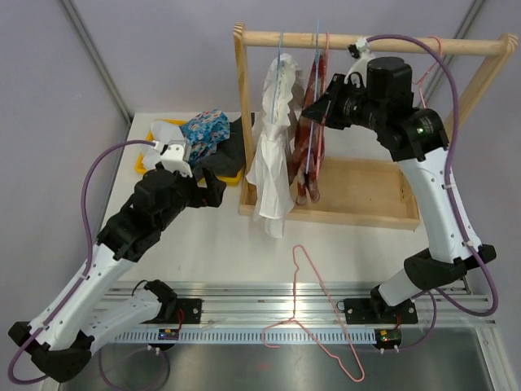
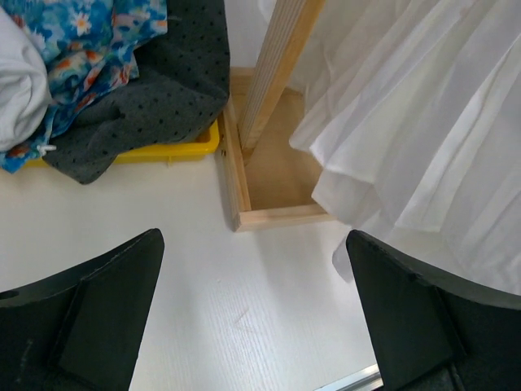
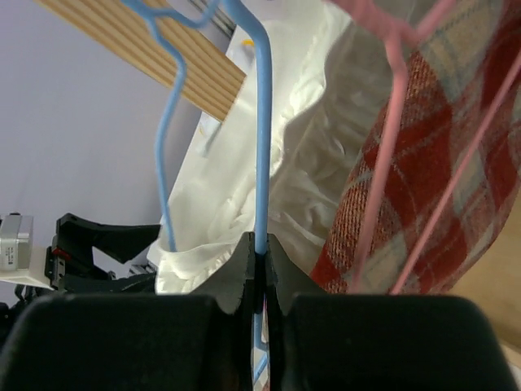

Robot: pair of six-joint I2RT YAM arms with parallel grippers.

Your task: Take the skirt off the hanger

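The white pleated skirt (image 1: pixel 273 163) hung long-axis vertical from a blue wire hanger (image 3: pixel 260 122) on the wooden rack (image 1: pixel 326 39), its hem down near the rack's base. The right gripper (image 3: pixel 259 269) had its jaws clamped together on another blue hanger's thin wire, just below the rail. A red plaid garment (image 3: pixel 423 163) on a pink hanger (image 3: pixel 391 81) hung close beside it, crowding that side. The left gripper (image 2: pixel 252 261) hovered over the white table (image 1: pixel 212 244) with its jaws wide apart, near the rack's corner. A yellow tray (image 2: pixel 171 151) held floral and dark dotted cloth (image 2: pixel 155 90). A spare pink hanger (image 1: pixel 313 301) lay on the table.
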